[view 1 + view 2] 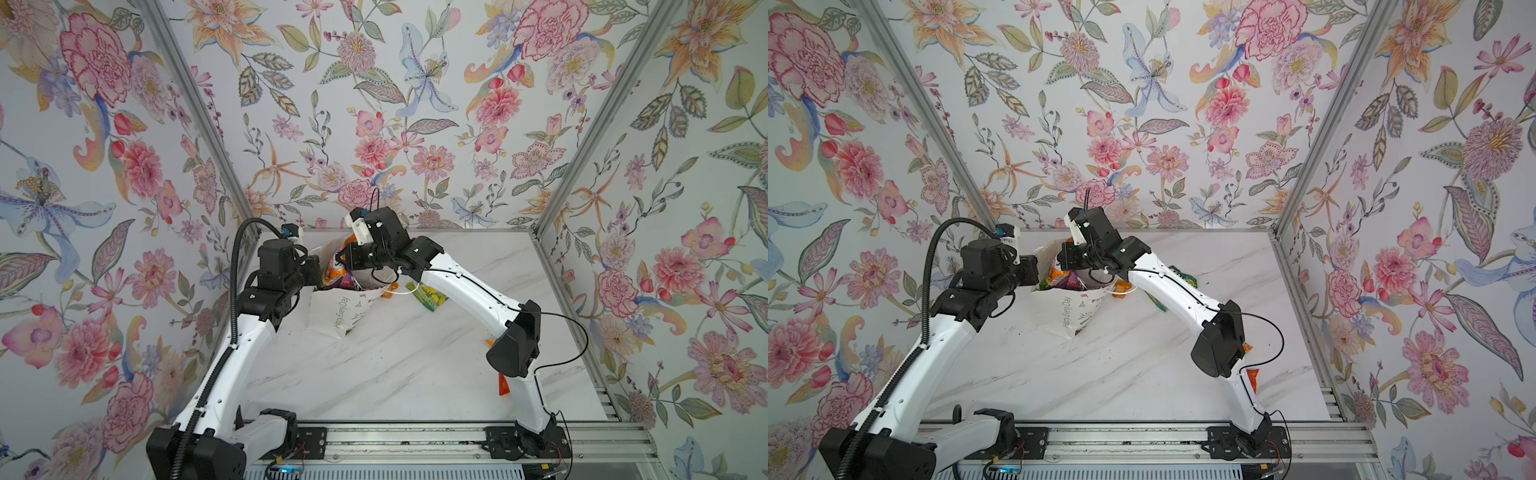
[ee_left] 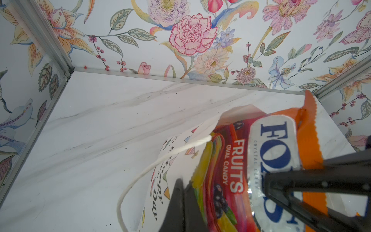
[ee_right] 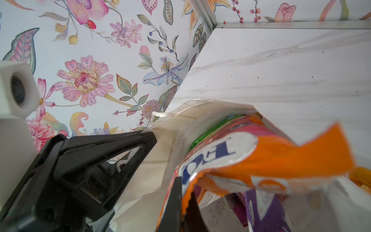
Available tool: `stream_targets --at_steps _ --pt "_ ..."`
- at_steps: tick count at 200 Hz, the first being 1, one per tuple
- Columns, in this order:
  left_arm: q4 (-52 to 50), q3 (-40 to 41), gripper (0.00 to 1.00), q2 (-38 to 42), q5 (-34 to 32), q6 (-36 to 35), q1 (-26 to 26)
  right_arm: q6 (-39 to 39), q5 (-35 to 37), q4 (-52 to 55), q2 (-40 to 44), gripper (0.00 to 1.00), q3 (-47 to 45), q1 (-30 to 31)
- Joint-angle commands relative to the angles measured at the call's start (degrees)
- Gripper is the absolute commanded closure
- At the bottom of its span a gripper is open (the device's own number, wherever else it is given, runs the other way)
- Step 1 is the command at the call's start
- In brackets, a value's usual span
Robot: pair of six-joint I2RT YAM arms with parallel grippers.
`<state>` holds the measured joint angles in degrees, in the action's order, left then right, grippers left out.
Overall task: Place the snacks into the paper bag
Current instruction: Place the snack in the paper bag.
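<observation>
A: Risks, nearest first?

B: Close in, an orange sachet [image 1: 503, 384] on the marble table [image 1: 395, 374], half hidden behind the right arm [image 1: 515, 345]: easy to miss, easy to sweep away with a swing of that elbow. Further out, the paper bag [image 1: 334, 309] — propped slanted on the table, mouth open upward, already crowded with a purple packet [image 3: 265, 206] and a green packet [image 3: 208, 132]. Likely to jam the orange FOX'S packet [image 2: 273, 144] at the rim, or to crumple and tip under a hard push. Just beside the bag, a yellow-green packet [image 1: 430, 298], still outside.

A: Grips?

B: Left gripper [image 2: 179, 192]: fingers pressed together on the bag's paper rim, holding the mouth open. Right gripper [image 3: 180, 192]: fingers pinching the crimped edge of the orange packet, half inside the bag, one corner poking out. Glossy film, thin pinch — apt to slide free and drop outside. Worse with the rim lost: mouth folding shut, nothing going in.

A: Pose?

B: Both up from the near rail [image 1: 415, 440], bent at the elbow, stretched toward the far left of the table. Left low and level, coming at the bag from its side; right arched higher, wrist turned down over the mouth. Tips close together, not visibly touching.
</observation>
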<state>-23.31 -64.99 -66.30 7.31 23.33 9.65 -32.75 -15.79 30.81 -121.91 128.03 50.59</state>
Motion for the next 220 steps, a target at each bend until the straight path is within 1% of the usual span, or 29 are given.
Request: stream_targets --at_steps 1,36,75,93,113,128,151,220 --pt "2.8 -0.1 1.0 1.0 1.2 -0.5 -0.5 1.2 0.5 -0.1 -1.5 1.0 4.0 0.7" --pt "2.8 0.1 1.0 1.1 1.0 -0.5 -0.5 1.3 0.5 0.5 -3.9 1.0 6.2 1.2" --pt "2.8 0.2 1.0 1.1 1.0 -0.5 -0.6 1.0 1.3 0.4 -5.1 1.0 4.9 1.4" --pt "2.9 0.1 1.0 1.2 1.0 -0.6 -0.6 1.0 2.7 0.8 -5.3 1.0 3.7 1.5" --pt "2.9 0.2 1.0 1.2 0.9 -0.6 -0.6 1.1 6.4 2.9 -5.0 1.0 3.0 1.7" --pt "3.0 0.4 1.0 1.3 0.9 -0.5 -0.6 0.9 7.6 2.9 -4.2 1.0 1.8 1.8" --pt "3.1 0.3 1.0 1.1 1.3 -0.5 -0.6 0.5 7.1 2.9 -4.9 1.0 2.2 1.9" --pt "3.0 0.5 1.0 1.3 1.0 -0.3 -0.6 0.6 4.5 3.3 -9.6 1.0 9.2 2.9"
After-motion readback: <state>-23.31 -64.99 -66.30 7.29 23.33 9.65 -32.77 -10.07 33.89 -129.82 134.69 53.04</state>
